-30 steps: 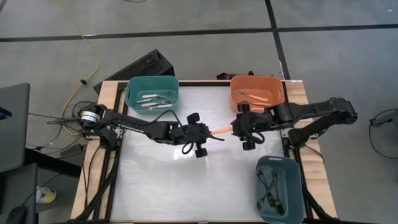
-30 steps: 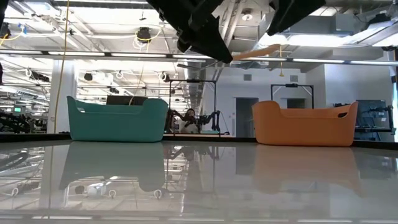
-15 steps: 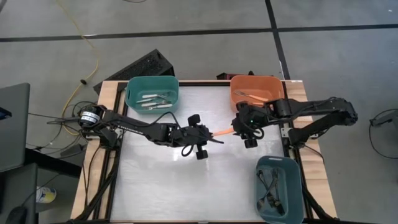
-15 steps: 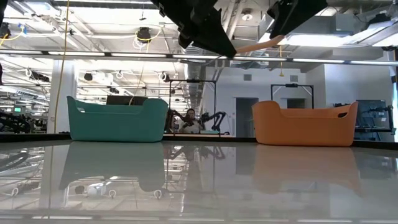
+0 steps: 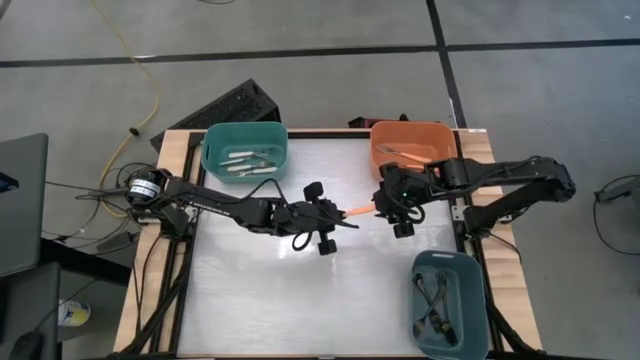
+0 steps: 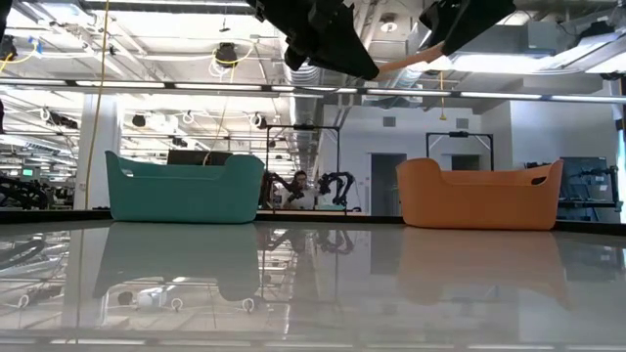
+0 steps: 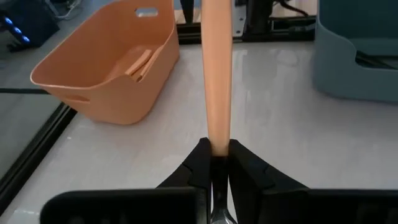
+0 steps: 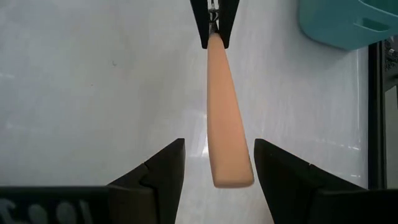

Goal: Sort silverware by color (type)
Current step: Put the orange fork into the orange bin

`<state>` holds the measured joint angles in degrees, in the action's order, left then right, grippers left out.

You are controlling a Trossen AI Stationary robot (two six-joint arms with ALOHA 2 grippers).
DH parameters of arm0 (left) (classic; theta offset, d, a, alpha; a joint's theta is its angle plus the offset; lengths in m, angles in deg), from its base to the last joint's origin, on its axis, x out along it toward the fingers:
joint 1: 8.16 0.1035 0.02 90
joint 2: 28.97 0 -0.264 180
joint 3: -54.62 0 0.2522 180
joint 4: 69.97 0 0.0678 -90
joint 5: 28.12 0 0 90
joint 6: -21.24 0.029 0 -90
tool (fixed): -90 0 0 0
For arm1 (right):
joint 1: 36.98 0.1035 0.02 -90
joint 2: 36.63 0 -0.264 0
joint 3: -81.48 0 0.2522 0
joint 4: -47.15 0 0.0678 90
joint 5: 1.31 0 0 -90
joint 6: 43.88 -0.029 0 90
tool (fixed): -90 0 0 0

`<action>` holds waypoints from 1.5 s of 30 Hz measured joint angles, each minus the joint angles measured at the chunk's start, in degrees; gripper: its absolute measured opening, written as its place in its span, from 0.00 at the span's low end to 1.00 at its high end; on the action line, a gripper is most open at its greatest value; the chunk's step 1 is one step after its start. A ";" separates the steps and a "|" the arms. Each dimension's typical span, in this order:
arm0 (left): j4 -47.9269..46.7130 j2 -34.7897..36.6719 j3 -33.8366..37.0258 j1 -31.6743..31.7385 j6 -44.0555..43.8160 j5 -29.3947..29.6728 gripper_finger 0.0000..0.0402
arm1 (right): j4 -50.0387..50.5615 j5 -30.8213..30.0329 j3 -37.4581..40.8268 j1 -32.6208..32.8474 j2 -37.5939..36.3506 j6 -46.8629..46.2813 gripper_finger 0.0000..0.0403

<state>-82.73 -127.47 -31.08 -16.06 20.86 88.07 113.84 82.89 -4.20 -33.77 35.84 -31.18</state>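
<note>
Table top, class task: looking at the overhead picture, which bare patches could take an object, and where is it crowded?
The table is bare along its near half, left of the grey-blue bin, and between the teal bin and orange bin. The middle is crowded: the left claw holds an orange-handled fork, with the open right claw around its handle end.

White table (image 5: pixel 260 290) with wood edge. 3 plastic bins on it: teal bin (image 5: pixel 244 150) far left, orange bin (image 5: pixel 413 145) far right, grey-blue bin (image 5: pixel 450 305) near right. Yellow cable (image 5: pixel 125 50) and black crate (image 5: pixel 235 105) on floor beyond table.
</note>
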 joint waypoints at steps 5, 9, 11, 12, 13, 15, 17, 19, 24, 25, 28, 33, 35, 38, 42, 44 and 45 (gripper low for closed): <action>0.06 0.00 -0.02 0.00 0.02 0.06 0.04 | -0.01 0.00 0.00 0.00 0.00 0.00 0.53; 0.06 0.00 -0.02 0.00 -0.74 0.08 0.04 | -0.03 -0.01 0.00 0.00 0.00 0.00 0.52; 0.06 0.00 -0.02 0.00 -0.76 0.09 0.04 | -0.06 0.00 0.00 0.00 0.00 0.00 0.50; 0.08 0.00 -0.02 0.00 -0.77 0.11 0.04 | -0.12 -0.02 0.00 0.00 0.00 0.06 0.48; 0.06 0.00 -0.02 0.00 -0.79 0.11 0.04 | -0.25 -0.04 0.00 0.00 0.00 0.36 0.46; 0.06 0.00 -0.02 0.00 -0.81 0.10 0.04 | -0.61 -0.05 0.00 0.00 0.00 0.70 0.41; 0.06 0.00 -0.02 0.00 -0.81 0.10 0.04 | -1.07 -0.09 0.00 0.00 0.00 0.72 0.35; 0.03 0.00 -0.02 0.00 -0.79 0.19 0.04 | -1.04 -0.02 0.00 0.00 0.00 1.09 0.29; 0.03 0.00 -0.02 0.00 -0.79 0.07 0.06 | -0.79 0.02 0.00 0.02 0.00 0.95 0.26; 0.09 0.00 -0.02 0.01 -0.79 0.05 0.07 | -0.64 0.00 0.00 0.02 0.00 0.85 0.26; 0.64 0.00 -0.02 0.00 -0.55 -0.31 0.07 | -0.09 0.02 0.00 0.02 0.00 0.38 0.26; 1.68 0.00 -0.02 0.00 -0.04 -0.42 0.10 | 0.46 0.02 0.00 0.02 -0.11 0.09 0.26; 2.13 0.00 -0.02 0.02 -0.12 -0.41 0.13 | 1.38 0.00 0.01 -0.10 -0.09 -0.61 0.26; 2.16 0.02 -0.04 0.00 0.21 0.21 0.21 | 3.76 0.03 0.04 -0.80 -0.07 -1.12 0.26; 0.33 0.93 -0.04 -0.63 2.99 4.50 0.32 | 7.40 0.13 0.04 -3.21 -0.50 -1.75 0.26; -1.76 2.78 -0.04 -1.38 3.17 8.50 0.36 | 7.49 0.13 0.04 -5.04 -1.59 -2.69 0.26; -3.36 4.07 -0.02 -1.85 3.20 10.49 0.38 | 7.63 0.13 0.04 -6.06 -2.45 -3.32 0.26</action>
<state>-86.08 -123.40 -31.10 -17.91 24.06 98.57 121.47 83.02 -4.15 -39.83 33.38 -34.50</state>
